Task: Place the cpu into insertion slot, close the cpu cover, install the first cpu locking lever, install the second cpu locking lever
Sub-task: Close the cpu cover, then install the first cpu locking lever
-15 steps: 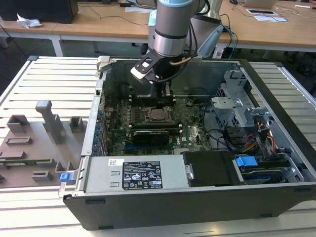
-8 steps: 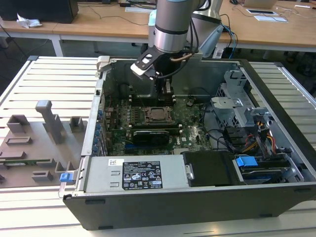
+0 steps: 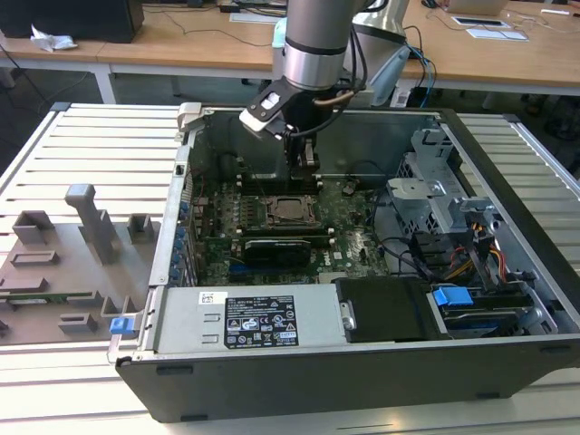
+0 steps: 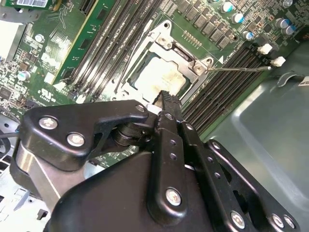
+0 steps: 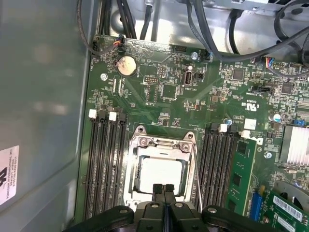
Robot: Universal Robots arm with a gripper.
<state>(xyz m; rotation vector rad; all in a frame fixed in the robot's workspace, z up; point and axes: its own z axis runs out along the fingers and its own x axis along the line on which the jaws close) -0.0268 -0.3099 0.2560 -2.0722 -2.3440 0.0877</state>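
1. Black, jointed metal links of my gripper [image 5: 163, 187] sit closest to the lens in both wrist views. The two fingertips are pressed together, and I can see nothing pinched between them.
2. Right under my tips lies the cpu [image 5: 159, 173], a flat square chip with a silver-grey top. It is seated in the insertion slot [image 5: 137, 164], of which a dark strip shows beside the chip.
3. The cpu cover [image 5: 145, 145], a thin silver-grey metal frame with a square window, lies flat around the chip. My tips hang over its nearer edge; I cannot tell whether they touch it.
4. In the second wrist view, a thin silver wire lever [image 4: 241, 68] juts from a corner of the frame, just beyond my tips, and crosses long black memory slots [image 4: 231, 82]. I cannot tell whether it is latched.
5. More of these slots flank the socket on both sides of my fingers, all on the green motherboard [image 5: 164, 96].
6. Farther ahead of my tips, a round silver coin battery [image 5: 127, 64] stands near the board's edge.
7. In the exterior view my arm reaches down into the open grey metal computer case [image 3: 507, 145]. A grey box with a white label [image 3: 245, 322] lies well clear of me, along the case's near wall.
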